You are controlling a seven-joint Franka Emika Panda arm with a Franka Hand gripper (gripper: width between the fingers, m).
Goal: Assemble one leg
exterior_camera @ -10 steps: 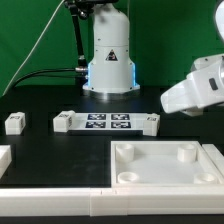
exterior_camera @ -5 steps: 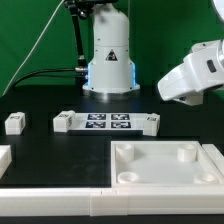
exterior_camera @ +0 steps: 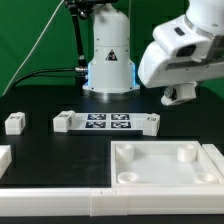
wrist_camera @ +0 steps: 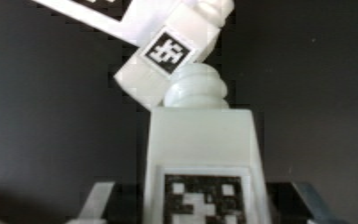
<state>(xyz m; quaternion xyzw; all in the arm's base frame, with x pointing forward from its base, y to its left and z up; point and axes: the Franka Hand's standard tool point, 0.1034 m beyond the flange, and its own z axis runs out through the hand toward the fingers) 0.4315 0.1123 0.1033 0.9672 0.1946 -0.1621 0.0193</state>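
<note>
Leg [wrist_camera: 202, 150] up in the air, pinched at its tagged end by the end effector [wrist_camera: 202, 208], closed snug on both sides. Hanging over the far part of the bench [exterior_camera: 40, 140], toward the exterior view's right, beyond the tray [exterior_camera: 116, 165]. Looks white, chunky and square-sided, with a rounded peg at the free tip. Next, probably: carry across to a corner socket, line up the peg squarely, lower slowly, no forcing.
</note>
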